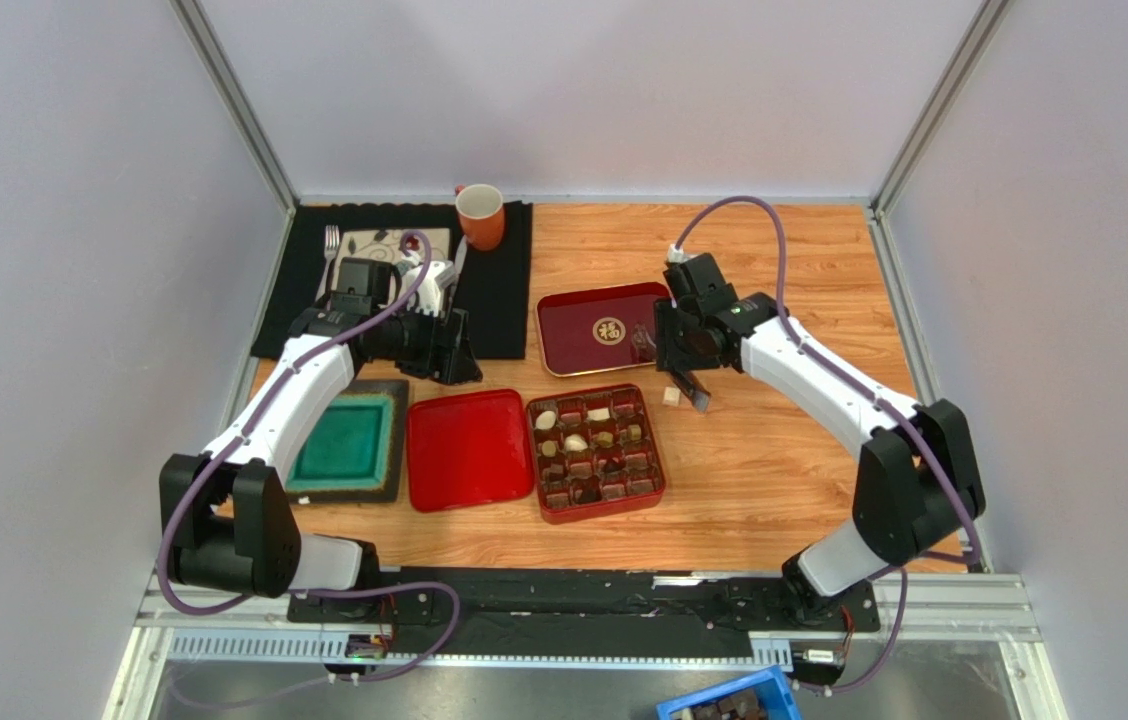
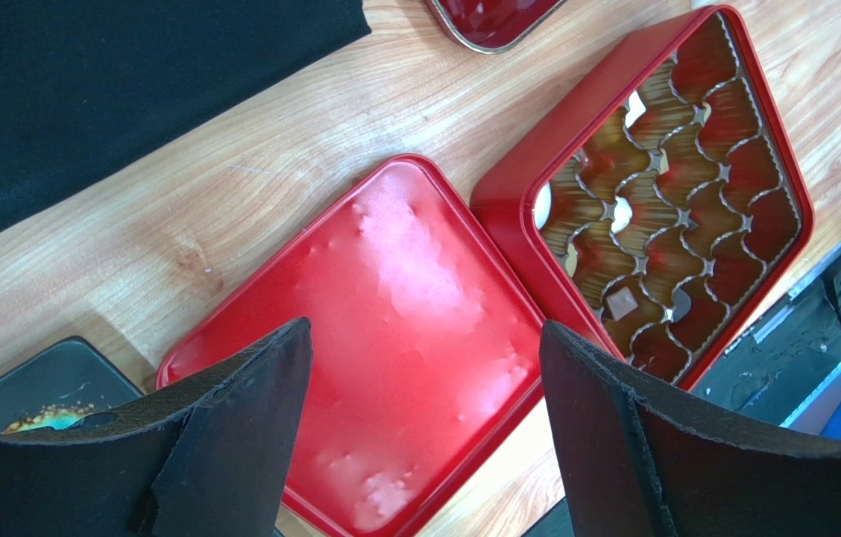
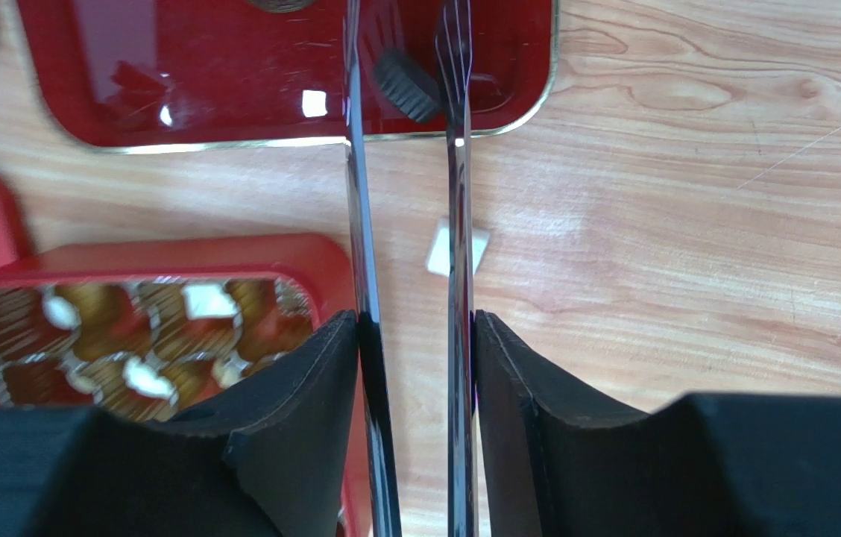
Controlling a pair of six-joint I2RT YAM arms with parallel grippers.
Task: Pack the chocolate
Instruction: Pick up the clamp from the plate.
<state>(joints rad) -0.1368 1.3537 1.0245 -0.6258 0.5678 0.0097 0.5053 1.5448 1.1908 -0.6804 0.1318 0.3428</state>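
Our right gripper (image 3: 414, 336) squeezes slim silver metal tongs (image 3: 360, 224). Their tips seem to pinch a dark round ridged chocolate (image 3: 406, 86) over the dark red gold-rimmed tray (image 3: 167, 101). A white square chocolate (image 1: 671, 396) lies on the wood beside the red gridded box (image 2: 509, 196). Our left gripper (image 2: 425, 336) hangs wide open above the flat red lid (image 2: 391, 280).

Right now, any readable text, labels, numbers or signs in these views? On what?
No legible text in any view.
Gold emblem on the dark red tray: too small and blurred to read.
Red box, red lid, orange mug: no markings visible.
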